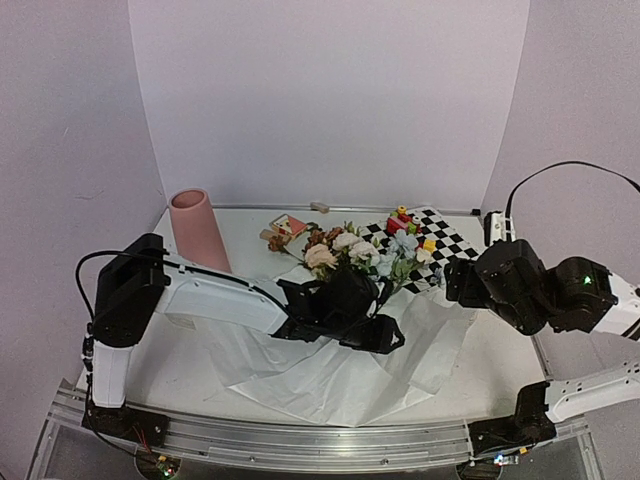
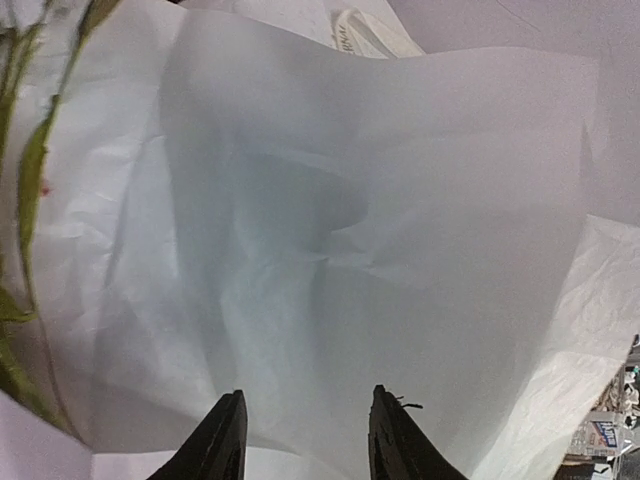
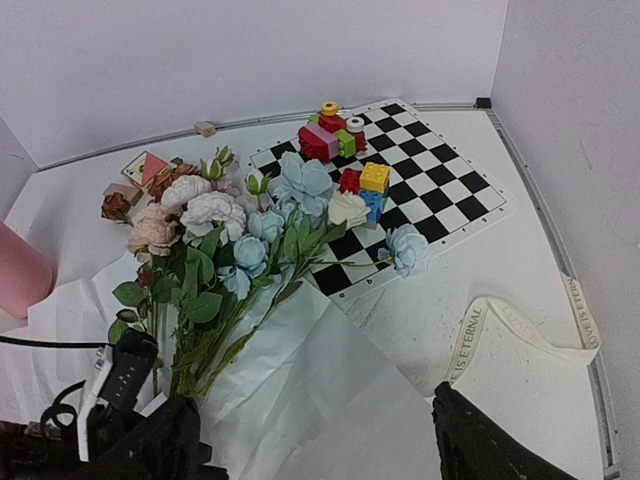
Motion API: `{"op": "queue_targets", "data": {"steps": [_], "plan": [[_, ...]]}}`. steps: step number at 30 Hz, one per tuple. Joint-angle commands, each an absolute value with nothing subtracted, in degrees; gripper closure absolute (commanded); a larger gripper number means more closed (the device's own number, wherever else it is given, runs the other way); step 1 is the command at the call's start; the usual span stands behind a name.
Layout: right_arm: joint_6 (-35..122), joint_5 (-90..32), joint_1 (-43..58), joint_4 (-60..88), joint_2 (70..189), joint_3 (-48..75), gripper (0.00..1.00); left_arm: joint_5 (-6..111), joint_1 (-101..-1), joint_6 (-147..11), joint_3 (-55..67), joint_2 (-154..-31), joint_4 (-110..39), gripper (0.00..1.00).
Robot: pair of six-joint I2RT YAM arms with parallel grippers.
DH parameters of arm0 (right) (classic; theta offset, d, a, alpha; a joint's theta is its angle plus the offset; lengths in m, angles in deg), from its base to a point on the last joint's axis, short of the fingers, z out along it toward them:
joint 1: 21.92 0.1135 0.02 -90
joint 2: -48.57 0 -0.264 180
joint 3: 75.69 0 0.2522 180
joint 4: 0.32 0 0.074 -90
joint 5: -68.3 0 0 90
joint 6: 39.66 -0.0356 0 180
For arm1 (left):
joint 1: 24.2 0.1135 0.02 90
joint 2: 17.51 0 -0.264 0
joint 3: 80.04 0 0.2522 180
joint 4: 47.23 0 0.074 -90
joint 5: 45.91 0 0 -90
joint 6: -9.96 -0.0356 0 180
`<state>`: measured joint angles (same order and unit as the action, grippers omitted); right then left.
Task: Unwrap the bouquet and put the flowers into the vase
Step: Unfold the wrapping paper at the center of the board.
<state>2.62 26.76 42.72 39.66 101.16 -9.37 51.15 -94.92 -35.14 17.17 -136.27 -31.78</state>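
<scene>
The flowers [image 3: 215, 240] lie in one bunch on the single spread sheet of paper [image 1: 330, 375], with their heads by the one checkered mat [image 3: 450, 190]. The left pincer [image 2: 308, 393] stands part open over the paper and grips nothing visible. The right pincer [image 3: 315, 400] gapes wide and is empty. One pink vase [image 1: 198, 228] stands upright at the back left. One ribbon [image 3: 510, 320] lies loose beside the mat.

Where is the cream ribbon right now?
In the right wrist view, the cream ribbon lies loose on the table on the right side, just nearer than the checkered mat and right of the white paper.
</scene>
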Motion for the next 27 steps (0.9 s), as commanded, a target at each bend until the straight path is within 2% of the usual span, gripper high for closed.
{"op": "queue_targets", "data": {"steps": [1, 8, 15, 21, 27], "plan": [[5.11, 30.21, 42.69, 41.67, 100.14, -8.80, 0.18, 56.50, -96.05, -35.60, 24.32, -141.15, -33.22, 0.57], [5.41, 30.17, 42.71, 41.66, 101.73, -8.58, 0.18, 60.84, -97.29, -33.81, 30.69, -148.83, -33.22, 0.56], [4.05, 29.94, 42.69, 40.77, 104.10, -10.14, 0.17, 60.64, -97.27, -33.55, 30.86, -150.71, -33.25, 0.55], [1.41, 28.93, 42.73, 39.03, 107.96, -13.34, 0.17, 57.24, -96.36, -37.17, 30.22, -145.13, -31.20, 0.54], [-0.58, 27.51, 42.45, 36.80, 109.12, -15.51, 0.17, 53.70, -92.97, -36.77, 23.86, -136.69, -30.53, 0.54]]}}
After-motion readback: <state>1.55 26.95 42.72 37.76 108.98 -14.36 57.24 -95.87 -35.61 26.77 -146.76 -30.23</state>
